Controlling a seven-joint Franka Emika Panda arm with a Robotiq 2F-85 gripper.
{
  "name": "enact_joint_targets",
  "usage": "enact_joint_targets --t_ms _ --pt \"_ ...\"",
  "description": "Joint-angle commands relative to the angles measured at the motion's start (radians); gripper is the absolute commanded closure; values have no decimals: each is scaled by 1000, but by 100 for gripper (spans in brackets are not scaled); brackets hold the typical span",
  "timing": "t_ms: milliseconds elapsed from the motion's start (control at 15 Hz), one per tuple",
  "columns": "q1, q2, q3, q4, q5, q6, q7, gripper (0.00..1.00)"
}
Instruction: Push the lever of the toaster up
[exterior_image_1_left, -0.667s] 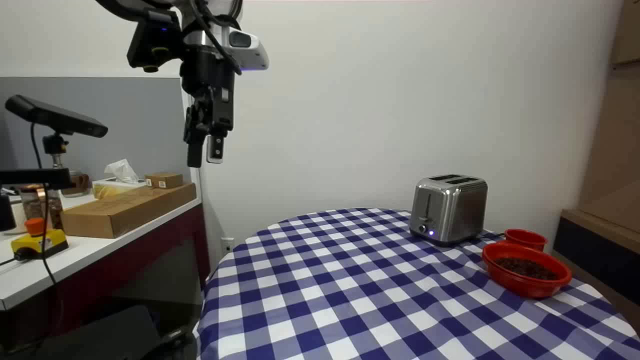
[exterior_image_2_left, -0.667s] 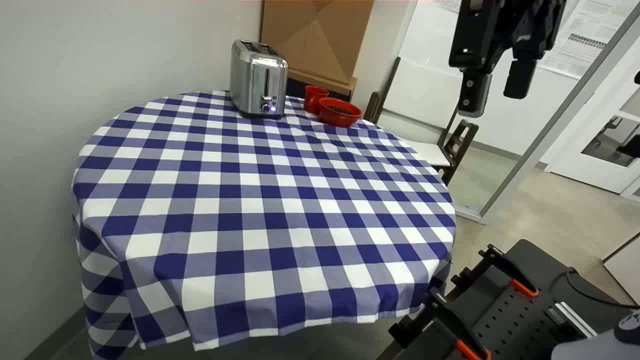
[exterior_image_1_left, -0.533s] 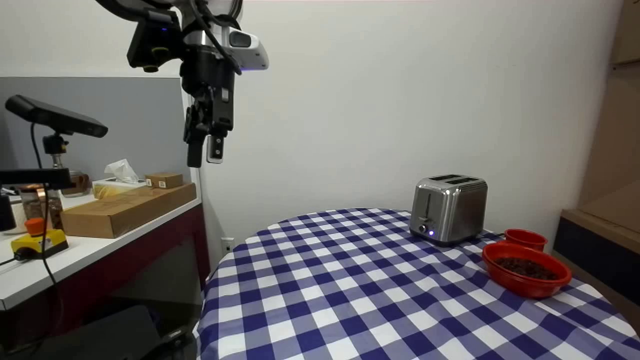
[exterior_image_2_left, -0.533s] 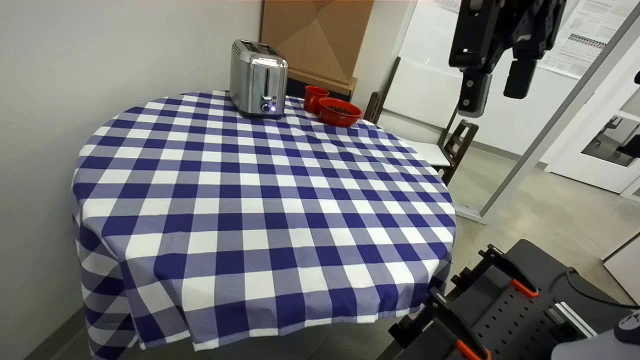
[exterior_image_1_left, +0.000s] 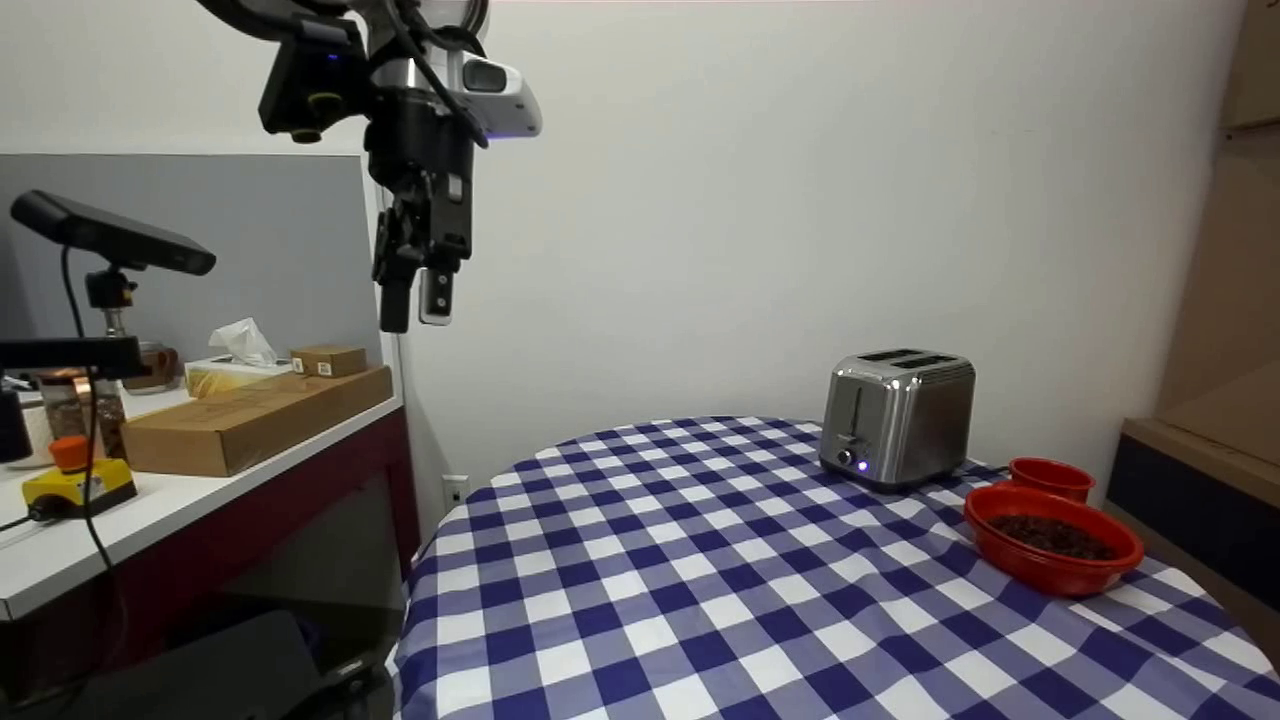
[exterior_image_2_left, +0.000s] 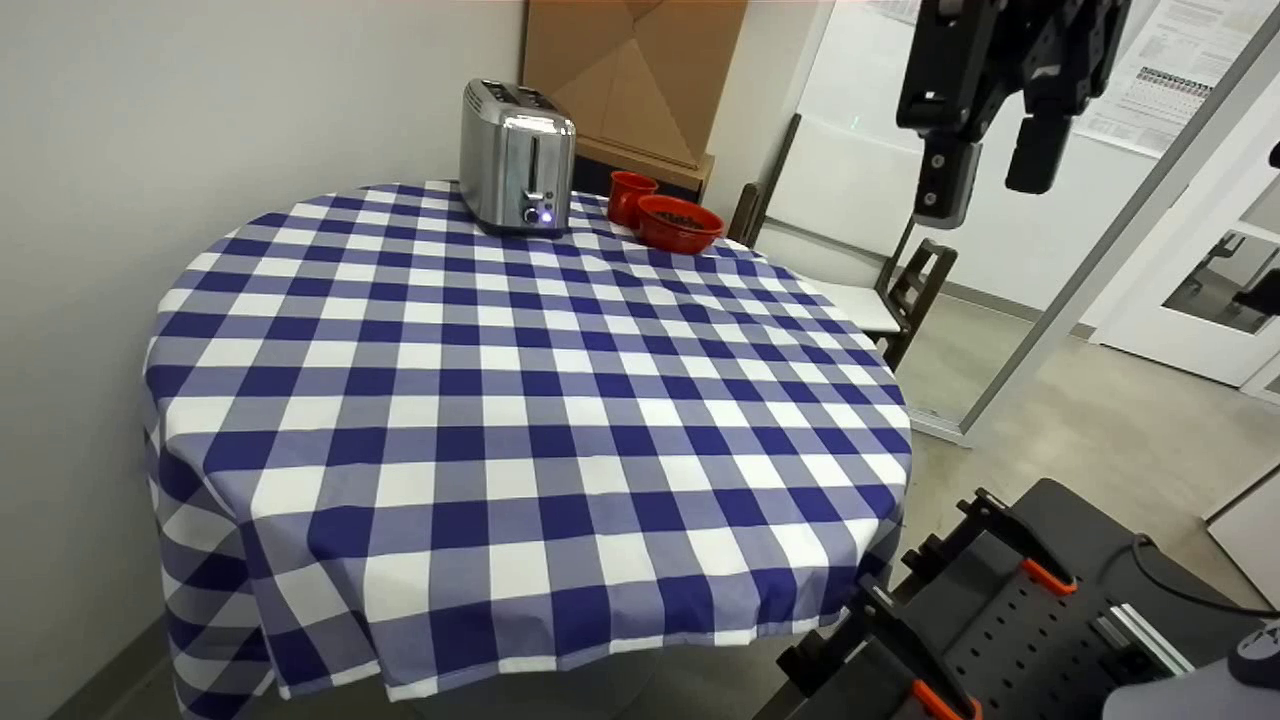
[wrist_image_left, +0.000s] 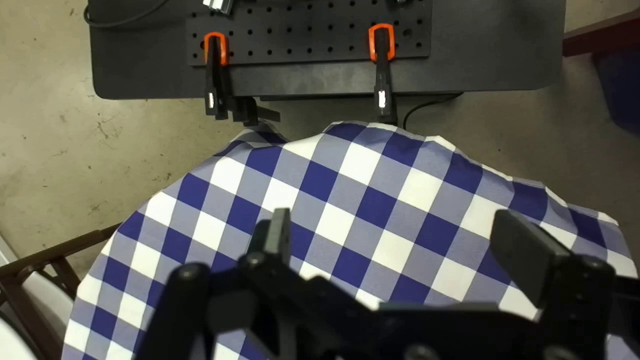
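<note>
The gripper (exterior_image_1_left: 416, 316) hangs well above the surface (exterior_image_2_left: 480, 430), its fingers (wrist_image_left: 520, 252) spread wide apart. Compared with half a second ago it has moved only a little: in both exterior views it is slightly higher and a touch further toward the side where the toaster (exterior_image_1_left: 915, 420) is. The toaster has kept its place, upright on the surface, lower than the gripper and well apart from it. Its lever (exterior_image_2_left: 536, 196) is likewise unchanged, low in its slot (exterior_image_2_left: 534, 160), and the light (exterior_image_1_left: 863, 466) near it glows as before. The cup (exterior_image_2_left: 630, 200) and the bowl (exterior_image_2_left: 680, 239) stay put too, lower than the gripper and well apart from it, near the toaster; the cup is just beside the bowl, though whether they touch I cannot tell. Beneath the gripper, the wrist view shows the checked cloth (wrist_image_left: 360, 215) and, past its edge, a black stand (wrist_image_left: 500, 55) with two clamps (wrist_image_left: 383, 82).
</note>
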Motion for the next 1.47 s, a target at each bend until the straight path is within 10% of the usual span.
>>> enact_joint_targets --t_ms 0,400,1400 --pt "-9 66 -76 74 -19 5 -85 0" --pt "-44 297 -219 309 -84 -48 -382 0" --pt "-64 848 -271 733 -381 354 -115 0"
